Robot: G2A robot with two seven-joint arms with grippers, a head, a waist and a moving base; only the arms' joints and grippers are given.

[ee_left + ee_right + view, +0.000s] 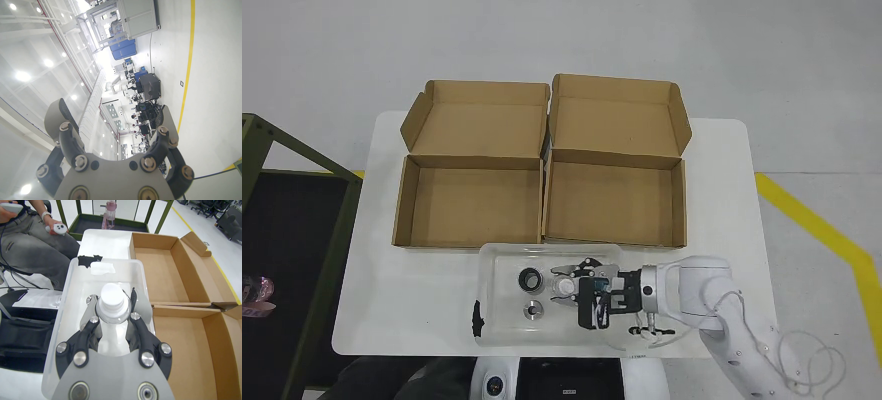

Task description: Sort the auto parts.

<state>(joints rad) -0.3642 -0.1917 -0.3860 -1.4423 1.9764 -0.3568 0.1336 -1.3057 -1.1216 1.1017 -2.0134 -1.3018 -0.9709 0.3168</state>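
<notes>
White table [372, 290], work is at its robot-side edge. Above a clear plastic bin [63, 294], the right gripper [113, 299] is clamped on a white stepped cylindrical part [111, 300]. One pad sits on each side of the part's shiny round flange. Can't tell if the part is off the bin floor.

Just past one fingertip is a small silver round metal part [90, 298], on the bin floor. From above, a black ring [530, 279] also lies just ahead of the fingertips, beside the silver one but not touching it. The bin's end wall ahead of the gripper carries torn black tape [87, 260] and a white label [103, 268].

Just outside the bin, off to the gripper's side, an open brown cardboard box [185, 351] sits level with the wrist. A second open brown cardboard box [160, 275] is further ahead and touches the first. Flaps are up on the side away from the bin.

Well beyond the bin's end is an olive-green frame cart [88, 225] with a pink bottle [108, 213] on it.

Over on the other arm, the left gripper [113, 108] points out into the hall, fingers spread wide.
</notes>
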